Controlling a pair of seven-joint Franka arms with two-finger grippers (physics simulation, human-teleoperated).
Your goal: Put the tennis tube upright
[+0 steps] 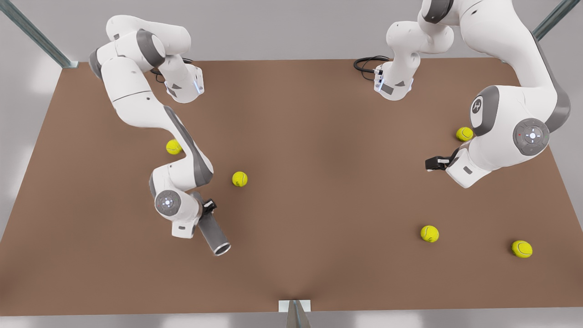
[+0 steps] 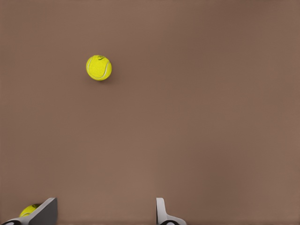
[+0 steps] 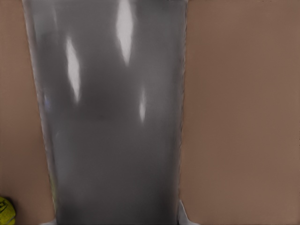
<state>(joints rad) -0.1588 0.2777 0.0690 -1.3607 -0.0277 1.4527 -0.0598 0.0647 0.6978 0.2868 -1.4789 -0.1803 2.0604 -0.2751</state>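
Note:
The tennis tube [image 1: 214, 236] is a grey cylinder with a silvery rim [image 1: 222, 249]. It lies slanted at the front view's left, rim end toward the table's front edge. My right gripper [image 1: 206, 210] is shut on the tube's upper part. In the right wrist view the tennis tube [image 3: 112, 117] runs between the fingers of that gripper [image 3: 117, 220], and one fingertip [image 3: 183, 216] shows beside its wall. My left gripper [image 1: 435, 163] waits at the front view's right, above the table. In the left wrist view this gripper [image 2: 105, 213] is open with nothing in it.
Several yellow-green tennis balls lie on the brown table [image 1: 319, 205]: two near the right arm [image 1: 173, 146] [image 1: 239, 179], and others at the front view's right [image 1: 464, 133] [image 1: 429, 233] [image 1: 522, 248]. One ball [image 2: 98, 68] lies ahead of the left gripper.

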